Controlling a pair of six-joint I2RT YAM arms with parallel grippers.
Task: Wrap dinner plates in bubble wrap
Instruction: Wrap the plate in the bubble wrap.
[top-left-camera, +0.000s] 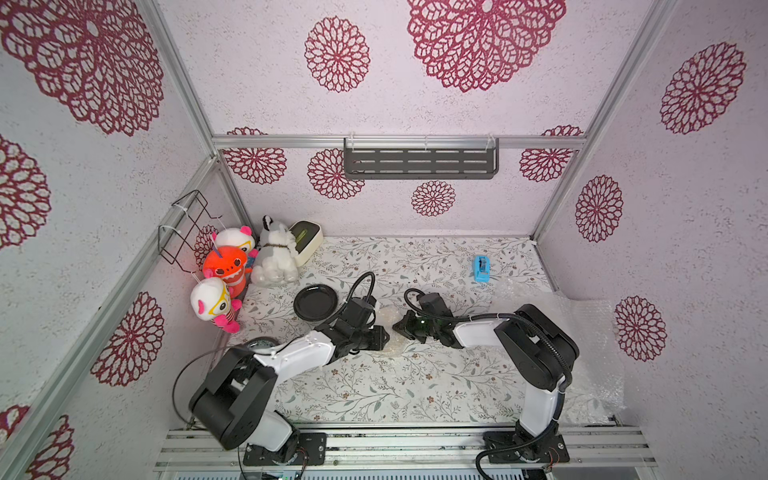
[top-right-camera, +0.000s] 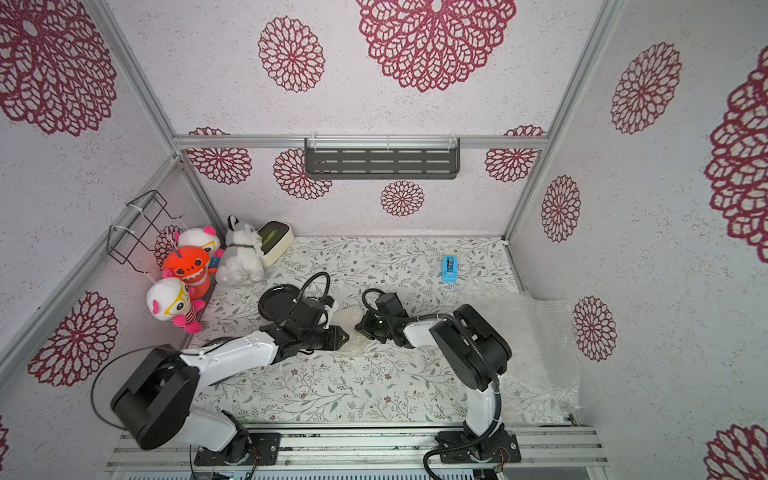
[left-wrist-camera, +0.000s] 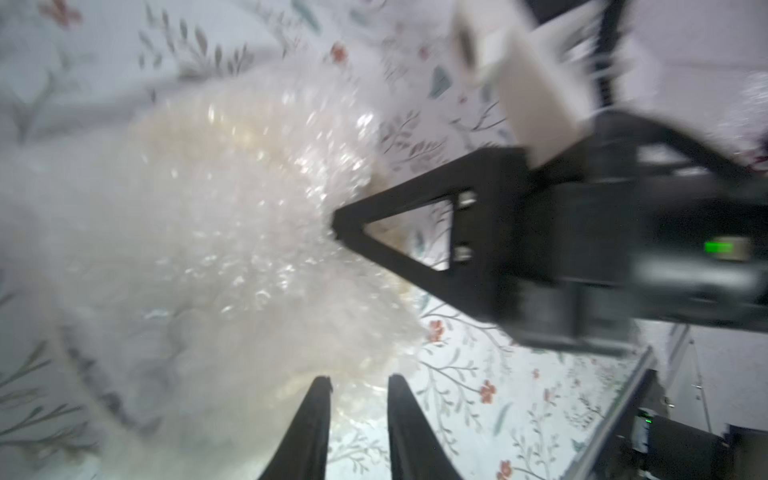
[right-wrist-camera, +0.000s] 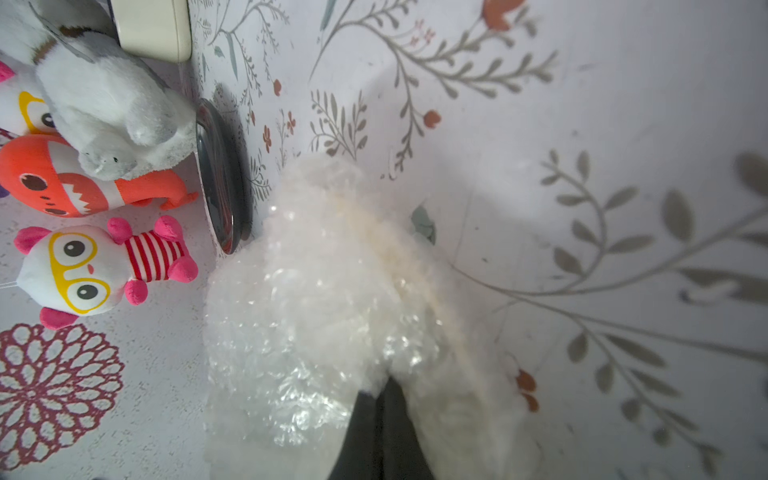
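Tabletop (top-left-camera: 374, 386) with leaf print, inside walls (top-left-camera: 270, 83) of red rosettes, carries bubble wrap (right-wrist-camera: 316, 311), and we see left gripper (left-wrist-camera: 359, 395) fingers apart, right gripper (right-wrist-camera: 376, 401) fingers together.

Light: we see bright, even light, soft shadows.
Glare: bubble wrap (right-wrist-camera: 307, 399) glints.
Blur: our left wrist view smears.
Edges: our top views bow.

Floral desk (top-left-camera: 374, 395): black plate (top-left-camera: 315, 301) at 10 o'clock, plush toys (top-left-camera: 274, 257) and cream box (top-left-camera: 308, 237) crammed in at 11, blue tape dispenser (top-left-camera: 481, 269) at 1, loose bubble wrap (top-left-camera: 590, 332) at 3 (crinkly sheets, hanging past the edge), wrapped bundle (right-wrist-camera: 332, 311) dead centre.
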